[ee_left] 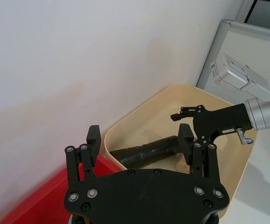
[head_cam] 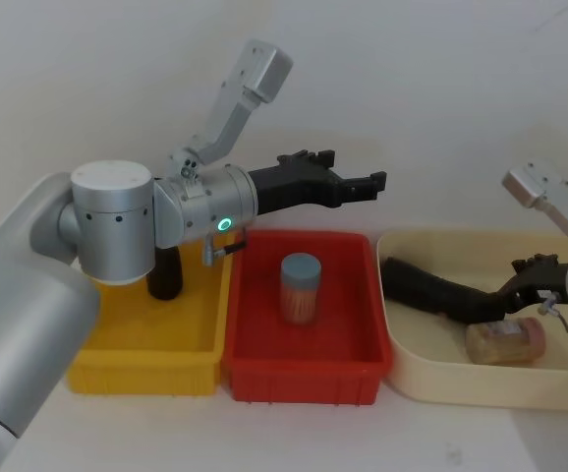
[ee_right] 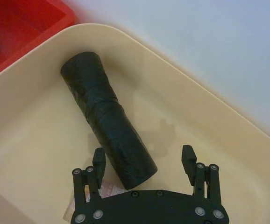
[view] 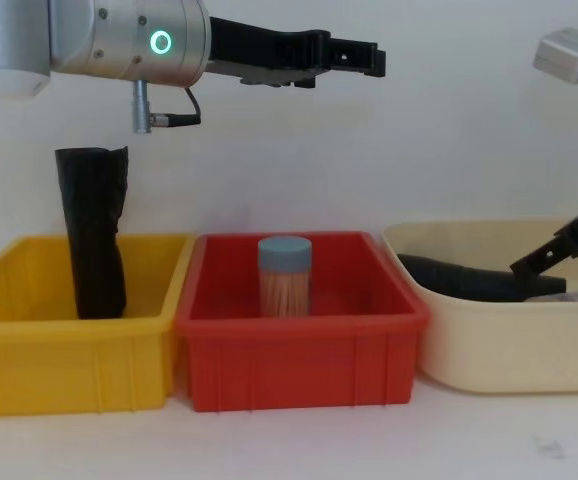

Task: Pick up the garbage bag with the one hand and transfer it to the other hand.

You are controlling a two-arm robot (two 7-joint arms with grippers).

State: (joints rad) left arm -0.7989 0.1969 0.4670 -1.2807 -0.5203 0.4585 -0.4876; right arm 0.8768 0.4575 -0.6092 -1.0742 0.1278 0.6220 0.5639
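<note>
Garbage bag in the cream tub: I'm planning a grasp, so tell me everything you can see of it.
The garbage bag is a black roll of glossy, wrinkled plastic. It lies on its side on the floor of the cream tub, one end toward the red bin. The other end sits between the open fingers of the right gripper, nearer one finger, not clamped.

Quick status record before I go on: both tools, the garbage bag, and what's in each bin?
left tool: open, empty, raised above the red bin
right tool: open, low in the cream tub, fingers either side of the bag's end; contact unclear
garbage bag: lying on its side in the cream tub, not lifted
red bin: upright jar
yellow bin: other black roll, upright
</note>
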